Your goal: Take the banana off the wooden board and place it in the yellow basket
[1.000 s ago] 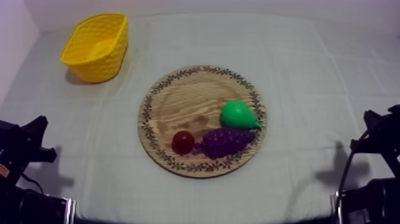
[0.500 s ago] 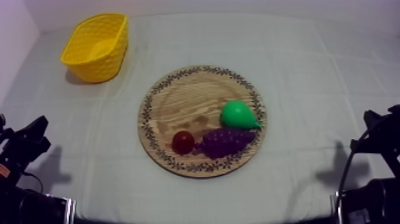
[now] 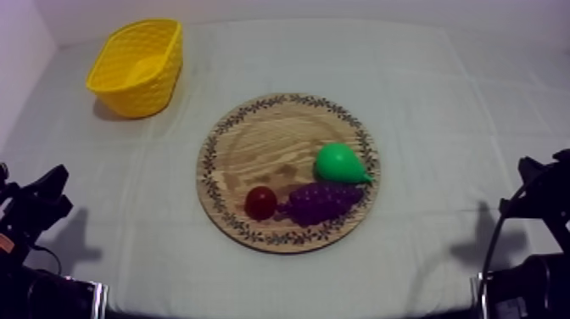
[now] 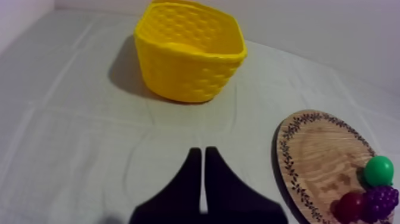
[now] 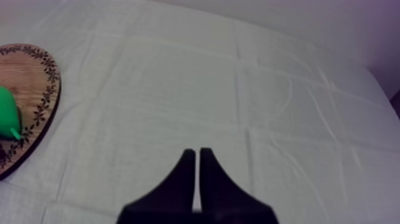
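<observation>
The top camera looks down aslant on the whole table (image 3: 441, 102). Both wrist cameras sit well above its surface; all three share the wooden board (image 3: 254, 153).

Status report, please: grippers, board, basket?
Left gripper, right gripper shut, empty. Wooden board holds pear, grapes, small red fruit. Yellow basket upright, unobstructed.
</observation>
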Available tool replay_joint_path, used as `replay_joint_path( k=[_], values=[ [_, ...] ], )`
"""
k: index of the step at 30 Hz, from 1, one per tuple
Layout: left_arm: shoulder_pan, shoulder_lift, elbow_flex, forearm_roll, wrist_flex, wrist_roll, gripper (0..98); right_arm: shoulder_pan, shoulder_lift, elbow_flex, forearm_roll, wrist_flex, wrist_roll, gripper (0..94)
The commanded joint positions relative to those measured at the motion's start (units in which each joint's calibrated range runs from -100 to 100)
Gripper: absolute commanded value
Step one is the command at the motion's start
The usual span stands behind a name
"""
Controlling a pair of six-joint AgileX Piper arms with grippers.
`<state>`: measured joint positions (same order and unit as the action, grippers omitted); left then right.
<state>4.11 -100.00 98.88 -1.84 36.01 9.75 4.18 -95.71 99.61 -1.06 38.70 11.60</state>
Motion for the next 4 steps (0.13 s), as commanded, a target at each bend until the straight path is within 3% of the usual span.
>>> replay_joint_path(
  k=[1, 4],
  values=[
    [-0.02, 0.00, 0.01, 0.01, -0.03, -0.01, 0.1, 0.03, -0.05, 0.05, 0.01, 0.01, 0.00, 0.4],
    [-0.02, 0.00, 0.01, 0.01, -0.03, -0.01, 0.1, 0.03, -0.05, 0.05, 0.01, 0.01, 0.00, 0.4]
  ],
)
